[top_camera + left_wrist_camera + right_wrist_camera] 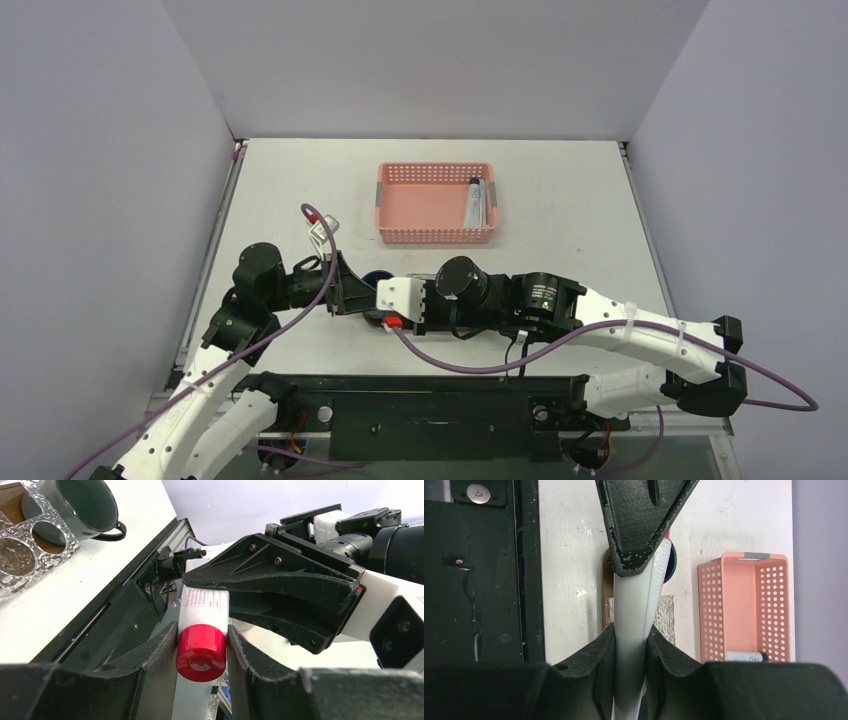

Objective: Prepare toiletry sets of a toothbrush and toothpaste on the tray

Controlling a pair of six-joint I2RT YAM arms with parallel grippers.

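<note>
Tubes: two. One white toothpaste tube (204, 602) with a round red cap (201, 652) is held in the air between the two grippers. A second white tube (473, 203) lies in the basket, possibly with a toothbrush beside it, though it is too small to be sure.
Left gripper (201, 629): closed down to the cap's width, with both fingers pressed against the sides of the red cap.
Right gripper (631, 629): nearly closed, clamped on the flattened white body of the same tube, its fingertips facing those of the left gripper and close to them.
Tray: one dark brown oval wooden tray (607, 590), on the table directly under both grippers. Only a thin brown edge shows beside the held tube.
Holder: one clear textured glass holder (30, 545) with round holes, below the left gripper. Brown shows through it.
Mug: one dark grey mug (75, 502), just beside the holder.
Basket: one pink perforated plastic basket (420, 205), well beyond both grippers.
Writing: fine red print on the held tube and dark marks on the tube in the basket, neither legible.
</note>
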